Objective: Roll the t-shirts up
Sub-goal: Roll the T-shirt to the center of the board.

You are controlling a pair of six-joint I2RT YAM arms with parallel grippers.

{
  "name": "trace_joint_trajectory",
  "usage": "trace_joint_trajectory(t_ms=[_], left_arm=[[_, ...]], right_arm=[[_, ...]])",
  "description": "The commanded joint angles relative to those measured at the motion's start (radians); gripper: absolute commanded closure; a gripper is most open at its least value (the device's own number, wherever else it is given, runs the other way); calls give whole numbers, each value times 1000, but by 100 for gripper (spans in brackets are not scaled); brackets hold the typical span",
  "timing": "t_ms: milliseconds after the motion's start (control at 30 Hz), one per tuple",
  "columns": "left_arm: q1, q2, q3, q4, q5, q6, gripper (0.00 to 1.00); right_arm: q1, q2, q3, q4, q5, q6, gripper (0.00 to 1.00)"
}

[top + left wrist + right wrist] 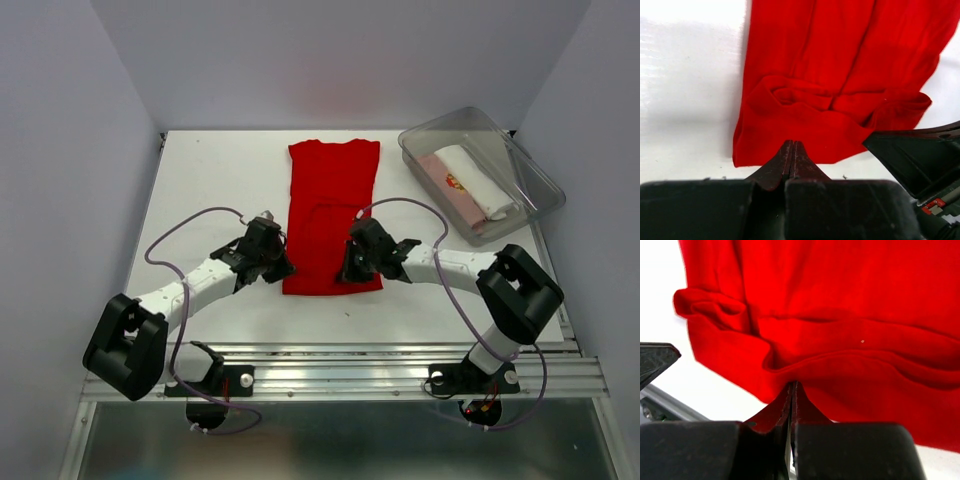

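White table [205, 180] between pale walls [340, 60] — the red t-shirt [332, 205] lies flat mid-table, its near hem beneath the clenched left gripper [284, 270] and right gripper [346, 273]; rolled t-shirts [470, 182] sit in a clear bin [520, 155], far right.

The white table [205, 185] is carrying a red t-shirt [330, 205], which is lying folded narrow along its middle, and a clear plastic bin [532, 176], which is sitting at its far right corner.
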Motion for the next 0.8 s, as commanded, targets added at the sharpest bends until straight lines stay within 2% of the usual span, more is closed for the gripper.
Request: trace_joint_trajectory(t_ms=[0,133,333,467,600,667,767], left_arm=[[-5,16,-2,17,-63,36,100],[-6,25,5,-17,-122,58,100],[-5,63,1,3,-120,66,100],[-5,94,11,3,-126,78,100],[-6,125,25,-6,-149,96,100],[-5,140,39,-23,-175,90,100],[-5,168,53,-33,-182,87,100]], right_arm=[[2,42,53,27,59,-14,99],[2,80,85,-22,151,-14,99],[2,81,68,-42,191,-8,99],[2,6,77,-77,188,-10,99],[2,-111,47,-100,269,-42,95],[2,-140,27,-120,327,-63,93],[-33,-157,-17,-140,335,-69,93]])
